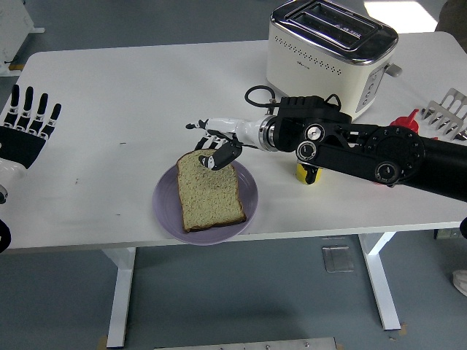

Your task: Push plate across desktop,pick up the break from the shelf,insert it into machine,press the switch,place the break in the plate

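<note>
A slice of bread point(210, 193) lies tilted on the purple plate point(164, 210) near the table's front edge. My right hand point(210, 144) hovers at the slice's far edge. Its index finger is stretched out to the left, the other fingers are still under the bread's far edge, and the black thumb point(221, 155) rests on the crust's top corner. The hand is opening, with the bread's edge still between thumb and fingers. The cream toaster point(328, 51) stands at the back right with both slots empty. My left hand point(28, 125) hovers at the table's left edge, fingers spread and held upright.
A small yellow object point(308, 175) sits partly under my right forearm. At the right edge are a red object point(406, 122) and a metal rack point(452, 111). A black cable point(257, 95) loops in front of the toaster.
</note>
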Controlling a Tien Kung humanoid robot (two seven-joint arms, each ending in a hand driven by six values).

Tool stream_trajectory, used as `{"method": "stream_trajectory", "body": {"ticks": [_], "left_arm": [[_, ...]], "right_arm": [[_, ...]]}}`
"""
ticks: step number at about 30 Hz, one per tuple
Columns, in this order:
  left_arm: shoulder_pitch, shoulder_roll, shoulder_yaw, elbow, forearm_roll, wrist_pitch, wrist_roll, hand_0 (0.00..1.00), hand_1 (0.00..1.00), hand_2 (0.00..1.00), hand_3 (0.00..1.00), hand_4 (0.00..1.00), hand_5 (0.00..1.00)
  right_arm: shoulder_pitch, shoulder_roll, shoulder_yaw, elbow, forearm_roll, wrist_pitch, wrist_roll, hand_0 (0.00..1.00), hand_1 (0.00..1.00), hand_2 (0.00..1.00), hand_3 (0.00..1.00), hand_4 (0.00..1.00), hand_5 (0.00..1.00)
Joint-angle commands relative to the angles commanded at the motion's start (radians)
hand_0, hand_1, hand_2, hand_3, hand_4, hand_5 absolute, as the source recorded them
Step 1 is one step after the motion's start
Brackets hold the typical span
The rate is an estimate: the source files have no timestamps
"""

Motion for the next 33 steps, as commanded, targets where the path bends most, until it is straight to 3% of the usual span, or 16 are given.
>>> {"method": "stream_trajectory", "body": {"ticks": [9, 10, 15, 16, 19, 21, 22, 27, 33], "left_arm": [[-0.001, 0.002, -0.015, 0.005, 0.006, 0.000, -0.001, 0.818, 0.725, 0.686, 0.657, 0.761, 0.998], [-0.001, 0.002, -0.017, 0.006, 0.007, 0.000, -0.001, 0.802, 0.726, 0.673, 0.678, 0.772, 0.998], [-0.001, 0.004, -0.028, 0.002, 0.013, 0.001, -0.001, 0.802, 0.726, 0.673, 0.678, 0.772, 0.998], [-0.001, 0.005, -0.030, 0.000, 0.014, 0.001, -0.001, 0.791, 0.735, 0.678, 0.685, 0.771, 0.998], [0.000, 0.005, -0.032, -0.008, 0.014, 0.001, 0.000, 0.791, 0.735, 0.678, 0.685, 0.771, 0.998], [0.000, 0.004, -0.033, -0.019, 0.012, 0.002, 0.000, 0.791, 0.735, 0.678, 0.685, 0.771, 0.998], [0.001, 0.004, -0.032, -0.025, 0.010, 0.003, 0.000, 0.787, 0.719, 0.673, 0.689, 0.767, 0.998], [0.002, 0.006, -0.023, -0.066, 0.002, 0.007, 0.002, 0.787, 0.719, 0.673, 0.689, 0.767, 0.998], [-0.005, 0.002, -0.006, -0.129, -0.015, 0.013, 0.002, 0.788, 0.713, 0.672, 0.687, 0.765, 0.998]], "right_arm": [[0.006, -0.009, 0.019, 0.002, -0.017, 0.003, 0.004, 0.663, 0.765, 0.900, 0.998, 0.501, 0.143], [0.007, -0.011, 0.022, 0.003, -0.021, 0.004, 0.005, 0.662, 0.743, 0.791, 0.857, 0.516, 0.159], [0.011, -0.033, 0.060, 0.031, -0.049, 0.023, 0.000, 0.662, 0.743, 0.791, 0.857, 0.516, 0.159], [0.010, -0.040, 0.073, 0.041, -0.055, 0.029, -0.002, 0.659, 0.720, 0.726, 0.764, 0.517, 0.162], [0.007, -0.060, 0.108, 0.070, -0.068, 0.045, -0.008, 0.659, 0.720, 0.726, 0.764, 0.517, 0.162], [-0.001, -0.086, 0.149, 0.107, -0.080, 0.065, -0.016, 0.659, 0.720, 0.726, 0.764, 0.517, 0.162], [-0.006, -0.098, 0.168, 0.123, -0.084, 0.074, -0.019, 0.645, 0.682, 0.677, 0.694, 0.523, 0.166], [-0.051, -0.169, 0.278, 0.201, -0.074, 0.120, -0.028, 0.645, 0.682, 0.677, 0.694, 0.523, 0.166], [-0.158, -0.271, 0.433, 0.309, 0.012, 0.109, 0.030, 0.649, 0.661, 0.655, 0.673, 0.523, 0.164]]}}
